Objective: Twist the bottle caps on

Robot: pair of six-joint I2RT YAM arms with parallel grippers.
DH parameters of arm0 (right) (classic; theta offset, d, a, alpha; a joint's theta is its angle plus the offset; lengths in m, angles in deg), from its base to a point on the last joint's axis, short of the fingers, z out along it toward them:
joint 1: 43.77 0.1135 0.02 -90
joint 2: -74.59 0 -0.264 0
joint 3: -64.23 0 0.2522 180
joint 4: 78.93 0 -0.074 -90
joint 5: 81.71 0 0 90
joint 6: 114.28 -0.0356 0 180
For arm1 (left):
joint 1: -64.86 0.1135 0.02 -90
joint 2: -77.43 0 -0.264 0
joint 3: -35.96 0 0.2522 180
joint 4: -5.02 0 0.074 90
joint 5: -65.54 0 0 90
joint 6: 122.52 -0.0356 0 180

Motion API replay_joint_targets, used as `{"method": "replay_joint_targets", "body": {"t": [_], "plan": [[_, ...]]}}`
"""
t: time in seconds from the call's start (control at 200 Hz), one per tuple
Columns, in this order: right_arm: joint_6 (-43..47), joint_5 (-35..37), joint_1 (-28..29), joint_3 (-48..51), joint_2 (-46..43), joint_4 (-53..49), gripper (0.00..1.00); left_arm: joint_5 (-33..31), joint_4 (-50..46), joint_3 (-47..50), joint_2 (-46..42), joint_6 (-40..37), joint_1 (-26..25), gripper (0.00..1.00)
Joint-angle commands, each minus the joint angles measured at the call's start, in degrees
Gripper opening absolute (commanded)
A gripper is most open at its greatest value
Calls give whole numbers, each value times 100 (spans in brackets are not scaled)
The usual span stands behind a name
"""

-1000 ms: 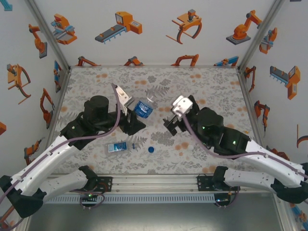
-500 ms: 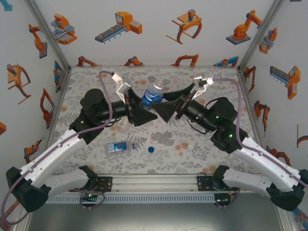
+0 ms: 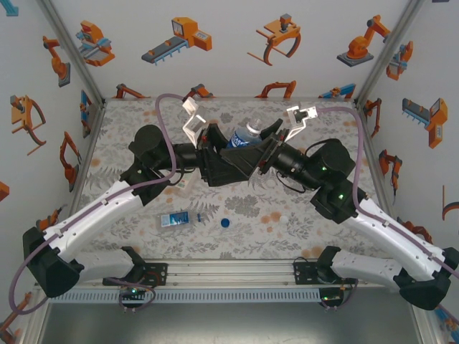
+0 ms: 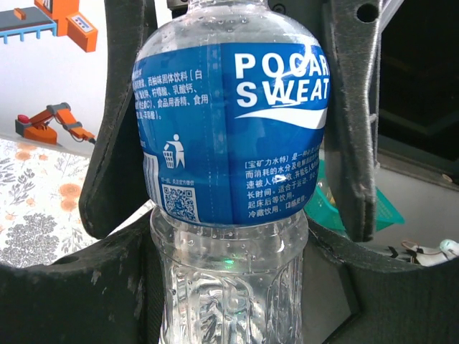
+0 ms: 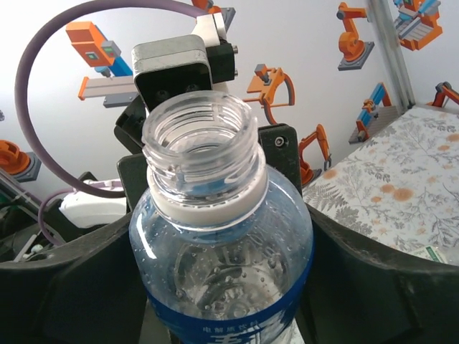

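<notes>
From my station the flowered desk [image 3: 136, 118] fills the overhead view, with both arms reaching in and meeting near 12 o'clock from its centre. The left arm [image 3: 107, 208] comes in from 8 o'clock and the right arm [image 3: 387, 229] from 4 o'clock.

Between them, lifted clear of the desk, is the held bottle [image 4: 229, 143], clear plastic with a blue label and only droplets inside. The left gripper [image 4: 233, 107] is pinching it across the clear lower part, below the label. On the left wrist camera I see a dark finger [image 4: 115, 143] flat against each side of that part.

The right gripper [image 5: 222, 301] sits around the same bottle's shoulder, just below the neck. Its dark fingers lie close on both sides, but I cannot tell whether they are pressing or only standing beside it. On the right wrist camera the neck points up towards 12 o'clock. Its mouth is bare, the threads are showing, and there is a white ring under them.

Down on the desk, a second bottle [image 3: 174, 219] with a blue label lies on its side at about 8 o'clock from the centre. A blue cap [image 3: 225, 222] rests near it at 6 o'clock. A small white cap [image 3: 284, 217] sits at about 5 o'clock, well apart from the blue one.
</notes>
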Motion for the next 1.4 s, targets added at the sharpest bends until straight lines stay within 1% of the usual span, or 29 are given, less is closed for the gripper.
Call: {"method": "replay_joint_targets", "body": {"t": [0.0, 0.055, 0.12, 0.15, 0.245, 0.37, 0.601, 0.831, 0.991, 1.152, 1.282, 1.322, 1.397], "plan": [[47, 43, -15, -120, -194, 132, 59, 138, 86, -245, -23, -24, -24, 49], [92, 100, -13, -144, -221, 8, 54, 127, -241, -322, -39, -207, -52, 54], [140, 119, -13, -169, -241, -77, 51, 47, -758, -439, -49, -516, -103, 68], [163, 143, -13, -181, -239, -135, 49, -23, -993, -498, -60, -661, -124, 72], [211, 176, -11, -251, -250, -316, 46, -205, -1628, -687, -65, -1030, -185, 78], [256, 285, -13, -301, -255, -506, 44, -465, -2075, -813, -86, -1300, -235, 80], [186, 518, -16, -301, -253, -697, 41, -918, -2222, -869, -58, -1411, -357, 78], [67, 560, -13, -217, -241, -558, 40, -912, -1754, -789, 28, -1231, -437, 78], [-41, 507, -13, -173, -226, -426, 40, -909, -1477, -714, 79, -1110, -458, 72], [-73, 497, -13, -156, -244, -396, 40, -930, -1299, -571, 23, -1055, -459, 62], [4, 574, -13, -132, -294, -477, 40, -1103, -1318, -447, -80, -1126, -459, 56], [59, 606, -13, -154, -306, -556, 42, -1184, -1377, -409, -135, -1182, -452, 53], [214, 712, -18, -241, -342, -823, 57, -1339, -1665, -379, -239, -1367, -441, 50]]}}
